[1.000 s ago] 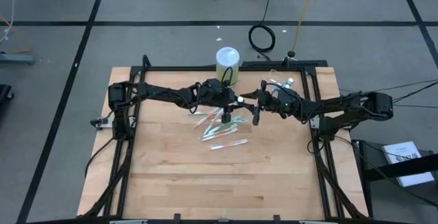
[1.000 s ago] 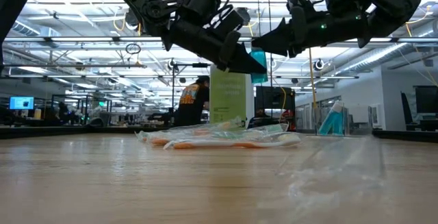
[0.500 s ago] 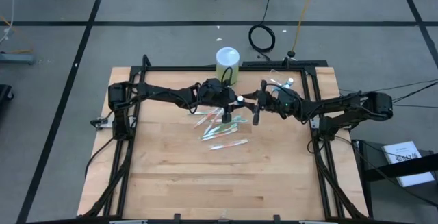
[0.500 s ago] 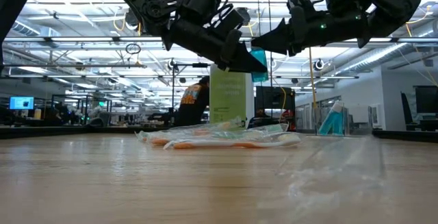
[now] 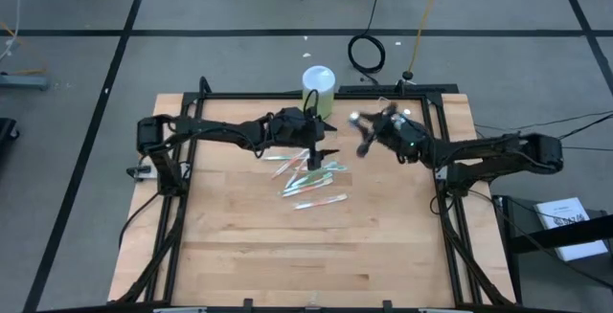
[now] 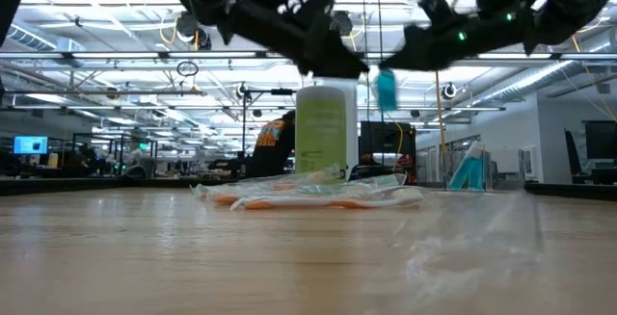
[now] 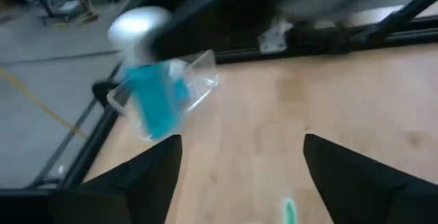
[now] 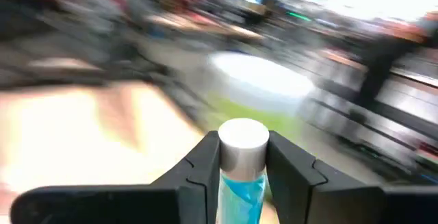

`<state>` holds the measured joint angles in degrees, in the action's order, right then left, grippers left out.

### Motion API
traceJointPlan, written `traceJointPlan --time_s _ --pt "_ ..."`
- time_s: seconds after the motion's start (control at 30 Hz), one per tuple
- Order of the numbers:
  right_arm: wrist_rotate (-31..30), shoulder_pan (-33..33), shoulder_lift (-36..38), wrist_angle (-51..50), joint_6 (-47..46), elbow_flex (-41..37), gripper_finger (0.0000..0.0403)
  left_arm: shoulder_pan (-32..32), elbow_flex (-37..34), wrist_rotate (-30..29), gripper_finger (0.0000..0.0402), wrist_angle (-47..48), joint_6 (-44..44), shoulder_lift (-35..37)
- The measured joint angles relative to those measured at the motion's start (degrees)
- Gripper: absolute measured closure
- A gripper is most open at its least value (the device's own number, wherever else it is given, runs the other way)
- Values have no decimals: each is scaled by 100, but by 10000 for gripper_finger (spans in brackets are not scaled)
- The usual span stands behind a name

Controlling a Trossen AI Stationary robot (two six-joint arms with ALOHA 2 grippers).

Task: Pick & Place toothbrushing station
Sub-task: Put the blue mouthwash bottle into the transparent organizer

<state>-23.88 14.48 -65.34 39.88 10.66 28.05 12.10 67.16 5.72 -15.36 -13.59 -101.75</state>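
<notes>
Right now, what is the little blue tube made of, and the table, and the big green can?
The teal tube, gripped in the right gripper, looks like see-through plastic with a glossy white cap; light shines through its body. The table looks like pale wood, showing plank lines and grain, matte. The lime-green cylinder is probably plastic or cardboard with a white lid; its smooth printed side leaves that open.

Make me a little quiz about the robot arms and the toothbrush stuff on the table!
1. True or false: the right gripper holds a teal tube with a white cap.
2. Which is open: A the left gripper, B the right gripper?
3. Fill in: the toothbrushes lie on the wooden ____.

Key: 1 true. 2 A. 3 table.
</notes>
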Motion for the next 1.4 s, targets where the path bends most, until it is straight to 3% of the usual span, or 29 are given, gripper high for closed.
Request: traceJointPlan --time_s 0.13,0.27,0.4,0.5,0.7,0.83,1.3,1.4 --pt "-959 25 616 14 144 -418 320 100 0 355 63 207 14 344" --pt "-2034 271 1135 -122 223 -894 320 344 0 1321 53 219 172 510" --pt "-2298 552 1451 -329 79 -1157 320 569 -4 1734 53 345 327 491" --pt "-2203 849 1467 -357 -245 -1336 320 671 -6 1609 52 419 366 463" --pt "-1322 1626 1186 -24 -1002 -1689 320 688 -7 1535 52 413 370 463" --pt "-1043 1915 936 170 -1204 -1820 320 682 -7 1522 52 407 364 463" --pt "-728 2006 -228 826 -1585 -1873 319 680 -7 1519 52 392 340 461" --pt "-731 2006 -400 1005 -1585 -1873 295 668 -7 1519 52 396 342 459"
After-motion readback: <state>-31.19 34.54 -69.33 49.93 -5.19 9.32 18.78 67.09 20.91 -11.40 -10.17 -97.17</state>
